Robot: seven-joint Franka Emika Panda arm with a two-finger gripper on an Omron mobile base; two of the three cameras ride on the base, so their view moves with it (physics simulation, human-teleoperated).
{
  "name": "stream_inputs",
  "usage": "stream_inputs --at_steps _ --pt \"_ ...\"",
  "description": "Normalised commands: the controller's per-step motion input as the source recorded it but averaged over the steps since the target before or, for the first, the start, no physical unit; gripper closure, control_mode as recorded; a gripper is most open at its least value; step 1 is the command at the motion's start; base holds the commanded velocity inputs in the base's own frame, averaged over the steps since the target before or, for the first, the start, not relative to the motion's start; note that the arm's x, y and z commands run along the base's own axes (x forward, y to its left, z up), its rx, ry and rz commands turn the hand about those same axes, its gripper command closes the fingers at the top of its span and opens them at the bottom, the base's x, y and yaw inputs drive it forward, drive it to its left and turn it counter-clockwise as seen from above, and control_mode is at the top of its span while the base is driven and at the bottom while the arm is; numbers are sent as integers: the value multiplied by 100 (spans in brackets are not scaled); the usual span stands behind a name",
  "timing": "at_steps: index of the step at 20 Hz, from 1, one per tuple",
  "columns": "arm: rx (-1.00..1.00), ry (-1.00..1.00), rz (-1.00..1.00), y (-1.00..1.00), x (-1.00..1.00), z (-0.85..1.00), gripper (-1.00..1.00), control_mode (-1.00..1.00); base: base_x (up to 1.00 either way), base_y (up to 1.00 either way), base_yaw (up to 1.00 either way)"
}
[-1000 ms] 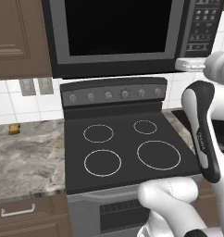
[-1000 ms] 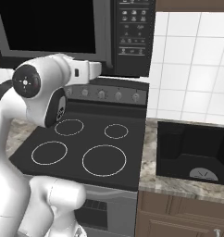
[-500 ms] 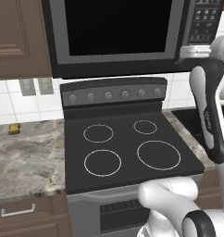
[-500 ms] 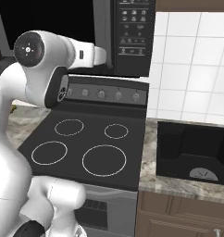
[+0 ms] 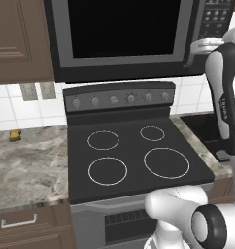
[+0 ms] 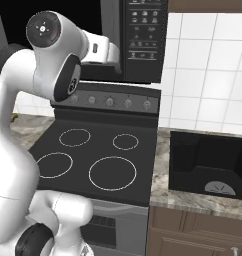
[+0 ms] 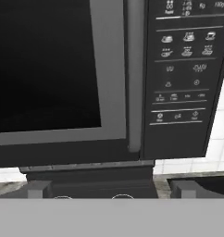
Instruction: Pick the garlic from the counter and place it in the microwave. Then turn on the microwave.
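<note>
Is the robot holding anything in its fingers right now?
No, nothing is held. The fingers stand wide apart with only air between them, pointing at the closed microwave near its bar handle.

The left base view looks forward and down from behind the arm's left side, onto the black stovetop (image 5: 134, 158), with the microwave (image 5: 124, 34) above it and the marbled worktop (image 5: 27, 165) stretching off to the left. The right base view faces the same stovetop (image 6: 93, 160) from the other side (its microwave (image 6: 143, 40) sits at upper centre), taking in the dark sink in the worktop to the right. Both share the stovetop, its knob panel and the microwave's button panel. The hand view sits close to the microwave (image 7: 109, 78), facing its door squarely, with the long handle (image 7: 134, 74) and button panel (image 7: 183, 69) large.
</note>
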Motion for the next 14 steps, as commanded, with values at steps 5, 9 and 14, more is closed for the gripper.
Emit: stream_inputs --at_steps 5,9,14 --pt "17 0 10 -7 14 0 -100 -100 0 0 0" --pt "19 1 10 -16 28 0 -100 -100 0 0 0" --pt "5 2 4 -4 34 0 -100 -100 0 0 0"
